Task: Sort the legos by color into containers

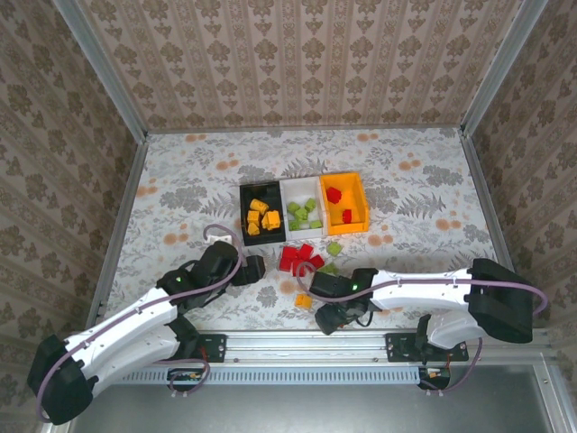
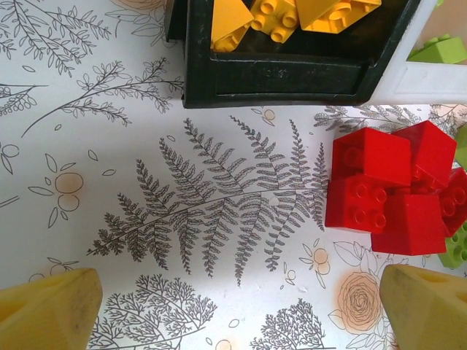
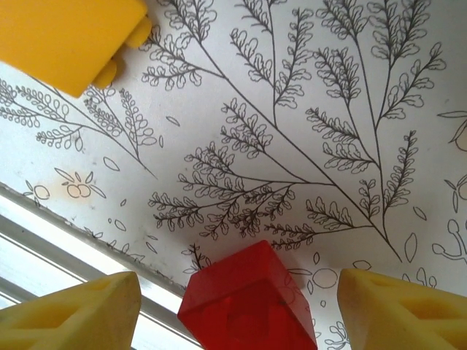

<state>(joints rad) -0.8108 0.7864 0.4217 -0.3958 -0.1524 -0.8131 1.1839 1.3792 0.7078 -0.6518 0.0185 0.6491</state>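
Three containers stand side by side: a black bin (image 1: 244,215) with orange-yellow legos (image 1: 262,218), a white bin (image 1: 287,206) with green ones (image 1: 304,215), and an orange bin (image 1: 361,202) with two red ones (image 1: 334,195). Loose red legos (image 1: 300,259) lie in a cluster before the bins, with green legos (image 1: 334,248) to their right. My left gripper (image 1: 260,269) (image 2: 241,306) is open over bare cloth, left of the red cluster (image 2: 387,189) and below the black bin (image 2: 277,76). My right gripper (image 1: 335,317) (image 3: 237,306) is open around a red lego (image 3: 248,302), with a gap at each finger.
An orange-yellow lego (image 1: 303,300) (image 3: 69,40) lies just left of the right gripper. The table's metal front rail (image 3: 66,255) runs close by that gripper. A white bin rim (image 2: 423,73) and a green lego (image 2: 456,248) sit at the left wrist view's right edge.
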